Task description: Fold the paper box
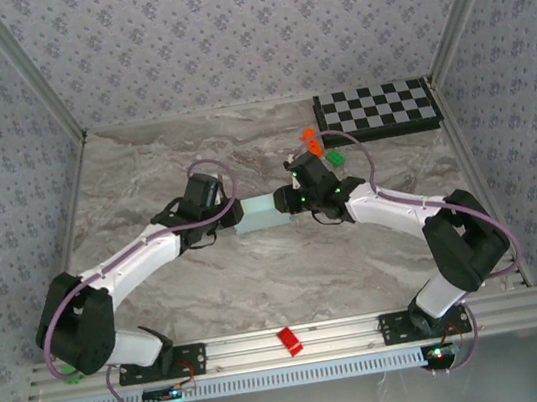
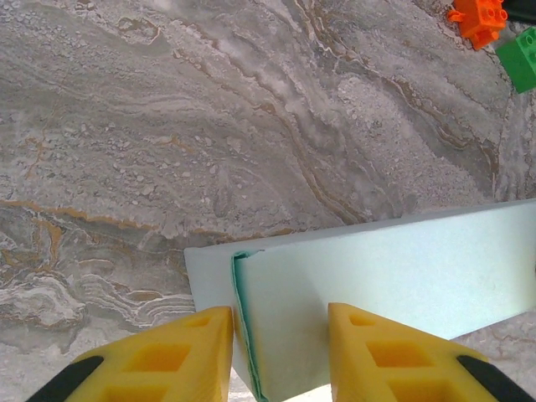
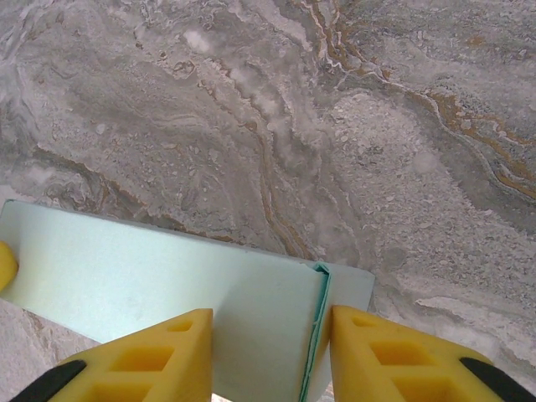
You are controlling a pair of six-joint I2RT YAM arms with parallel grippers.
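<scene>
Paper box (image 1: 262,212) sits mid-table (image 1: 262,293), long axis running left-right, one arm at each end and both equally near.

Left gripper (image 1: 232,222) is at the box's left end. In the left wrist view its yellow fingers (image 2: 167,356) straddle the folded end edge.

Right gripper (image 1: 295,202) mirrors this at the right end, fingers (image 3: 394,356) either side of the seam.

Both are part-spread with card in the gap; whether either is clamped cannot be told.

Judgement: the next fold depends on both ends being held along this axis.
</scene>
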